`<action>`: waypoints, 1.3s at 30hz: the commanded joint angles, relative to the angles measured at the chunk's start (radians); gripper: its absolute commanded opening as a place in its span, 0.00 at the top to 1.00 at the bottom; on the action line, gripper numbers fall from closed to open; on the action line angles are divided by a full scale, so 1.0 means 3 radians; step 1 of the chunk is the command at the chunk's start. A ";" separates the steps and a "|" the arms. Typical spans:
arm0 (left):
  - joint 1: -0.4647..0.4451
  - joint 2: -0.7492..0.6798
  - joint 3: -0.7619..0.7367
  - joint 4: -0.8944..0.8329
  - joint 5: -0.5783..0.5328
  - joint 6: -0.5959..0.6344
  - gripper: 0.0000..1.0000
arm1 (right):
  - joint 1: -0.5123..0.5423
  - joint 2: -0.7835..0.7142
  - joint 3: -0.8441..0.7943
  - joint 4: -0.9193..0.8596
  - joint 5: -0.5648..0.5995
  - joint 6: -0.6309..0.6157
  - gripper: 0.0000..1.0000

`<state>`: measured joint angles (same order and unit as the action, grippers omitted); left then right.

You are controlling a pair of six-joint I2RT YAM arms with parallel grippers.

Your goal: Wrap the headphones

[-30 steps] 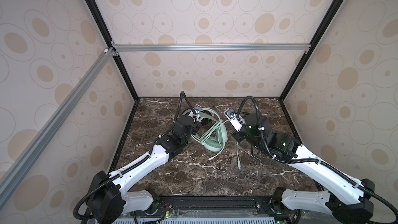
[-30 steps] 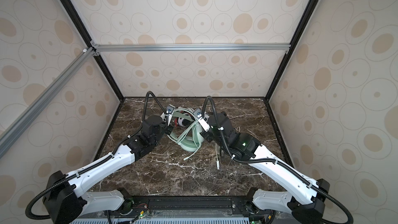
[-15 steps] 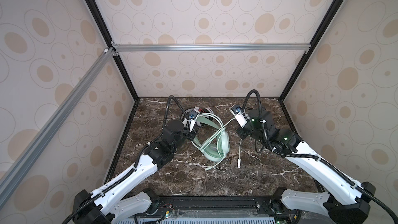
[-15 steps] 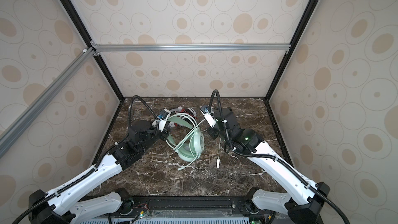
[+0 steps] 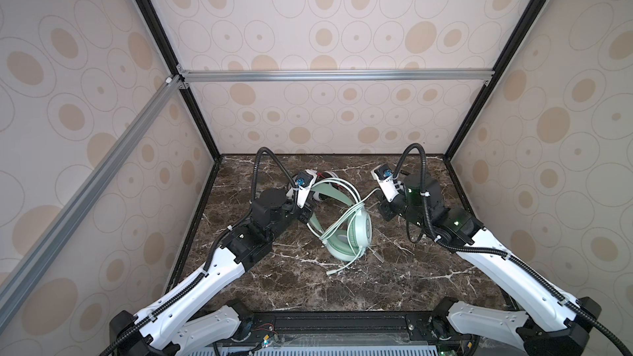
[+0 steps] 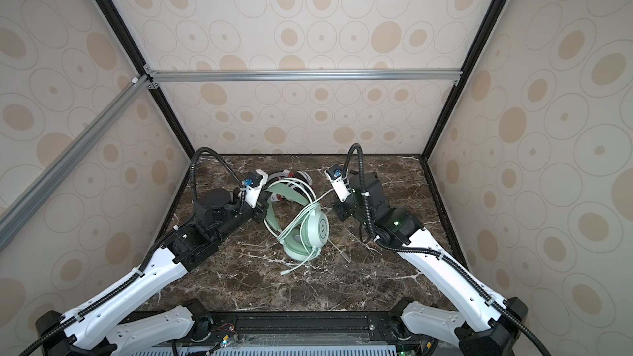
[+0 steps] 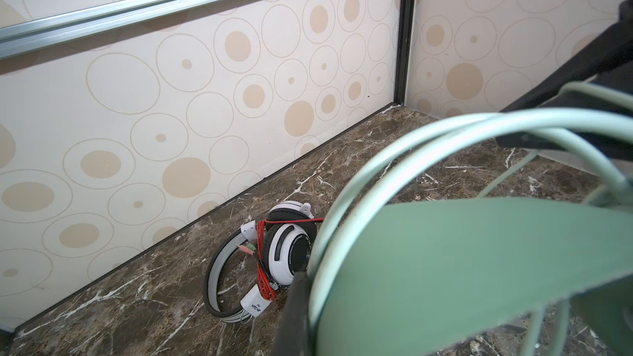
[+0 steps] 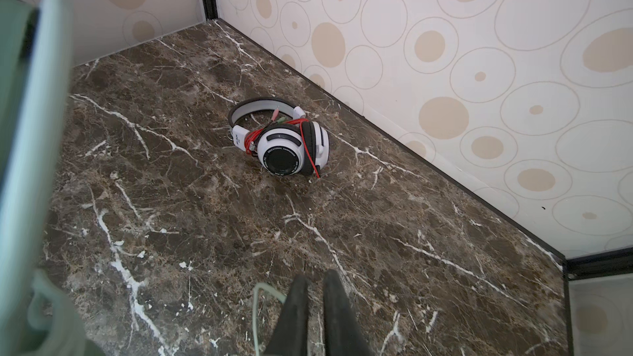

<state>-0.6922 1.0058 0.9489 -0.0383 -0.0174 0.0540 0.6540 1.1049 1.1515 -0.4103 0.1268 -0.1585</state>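
The mint-green headphones (image 5: 359, 231) (image 6: 317, 231) hang above mid-table with their headband raised. My left gripper (image 5: 306, 214) (image 6: 262, 212) is shut on that headband (image 7: 479, 261); one black finger (image 7: 294, 309) shows beside it. The pale cord (image 5: 346, 215) loops over the band and runs to my right gripper (image 5: 379, 198) (image 6: 337, 205). That gripper (image 8: 313, 285) has its jaws a narrow gap apart over bare marble, and the cord (image 8: 257, 303) runs beside one finger. The white headphones (image 7: 291, 251) (image 8: 291, 148), with black pads and bundled red cord, lie near the back wall.
The marble table (image 5: 394, 285) is boxed in by patterned walls at the back and both sides. A loose cord end (image 5: 330, 272) lies on the marble in front of the green headset. The white headset (image 6: 303, 177) sits just behind the left wrist camera.
The left arm has drawn back leftward, bringing the green headset nearer the front. The right gripper moved back and right, and its jaws have parted slightly.
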 commanded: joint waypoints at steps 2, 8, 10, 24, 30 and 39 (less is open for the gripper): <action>-0.0010 -0.0099 0.0411 0.0212 0.0208 -0.0241 1.00 | -0.0072 -0.0148 -0.0233 0.0386 -0.0235 0.0113 0.86; -0.0011 -0.0030 0.0646 0.0182 0.0363 -0.0345 1.00 | -0.0197 -0.0216 -0.0444 0.0724 -0.0535 0.0261 0.83; -0.0012 -0.0011 0.0711 0.0171 0.0408 -0.0400 1.00 | -0.0212 -0.0239 -0.0514 0.0850 -0.0611 0.0289 0.81; -0.0004 0.0147 0.1227 0.0230 0.0595 -0.0820 1.00 | -0.0411 -0.0293 -0.1236 0.1757 -0.0954 0.0708 0.75; -0.0009 0.0215 0.1415 0.0196 0.0560 -0.0948 1.00 | -0.0448 -0.0156 -0.1464 0.2095 -0.1039 0.0841 0.75; 0.0000 0.0289 0.1551 0.0108 0.0397 -0.1008 1.00 | -0.0472 0.0022 -0.1724 0.2308 -0.1100 0.0899 0.75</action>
<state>-0.6922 1.0973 1.3430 -0.0689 0.1234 -0.1837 0.5201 1.1072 0.6685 0.2291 -0.1871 0.0933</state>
